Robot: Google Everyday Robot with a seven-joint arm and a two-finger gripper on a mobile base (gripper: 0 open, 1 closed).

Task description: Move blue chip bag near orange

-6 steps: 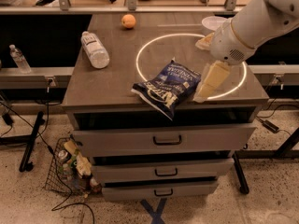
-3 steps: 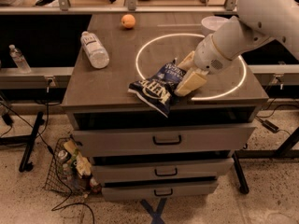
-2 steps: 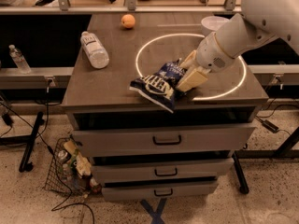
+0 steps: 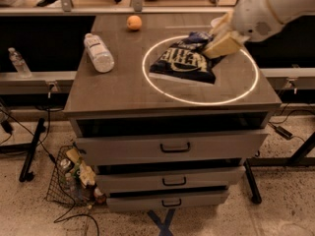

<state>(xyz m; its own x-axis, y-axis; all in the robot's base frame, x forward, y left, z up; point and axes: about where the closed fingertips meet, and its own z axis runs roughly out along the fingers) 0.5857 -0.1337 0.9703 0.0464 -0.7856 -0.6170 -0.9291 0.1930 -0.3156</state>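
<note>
Camera view: gripper [image 4: 218,42] clamped on blue chip bag [image 4: 183,62]; orange [image 4: 134,22] back-left, water bottle [image 4: 98,52] farther left.

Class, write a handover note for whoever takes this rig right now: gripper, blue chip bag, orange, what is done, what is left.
Gripper: over the right rear of the cabinet top, shut on the upper end of the blue chip bag.
Bag: tilted, inside the light ring.
Orange: far edge, left of the bag, apart from it.
Done: bag grasped.
Left: carry it to the orange, release.
</note>
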